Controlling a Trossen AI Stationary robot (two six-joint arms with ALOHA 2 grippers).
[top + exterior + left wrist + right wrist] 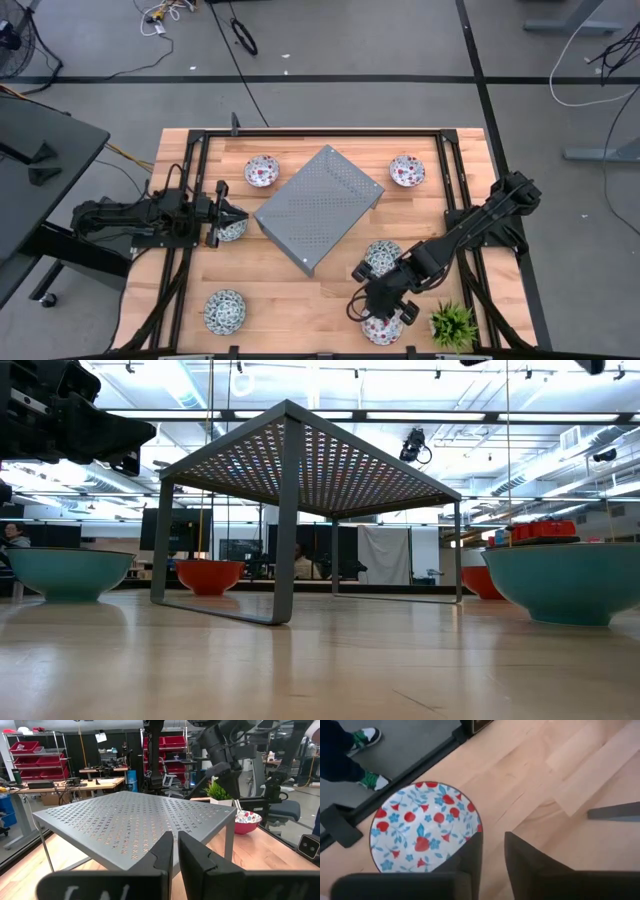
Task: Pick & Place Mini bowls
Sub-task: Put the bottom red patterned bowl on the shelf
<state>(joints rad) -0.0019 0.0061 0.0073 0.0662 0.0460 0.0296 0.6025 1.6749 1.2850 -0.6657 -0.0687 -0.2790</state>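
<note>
Several mini bowls rest on their bases around a grey perforated metal stand (318,207). Two red-patterned ones (262,171) (407,170) sit at the far side. A teal one (382,257) sits right of the stand and another (225,311) at the near left. My right gripper (372,310) (493,850) slants down, open, over a red-patterned bowl (383,326) (422,827) at the near right. My left gripper (240,214) (176,845) waits shut and level at the left, above a teal bowl (231,231). My right gripper comes at the red-patterned bowl slanting down from above. One finger (470,852) stands in front of the bowl's rim (479,827) and the other stands beside the bowl over bare wood. That finger hides the rim, but it is well above and does not touch.
A small green potted plant (453,325) stands at the near right corner, close to the right gripper. Black frame rails (470,200) run along the table's sides. A person's shoes (367,737) show on the floor beside the table edge. Bare wood lies between the near bowls.
</note>
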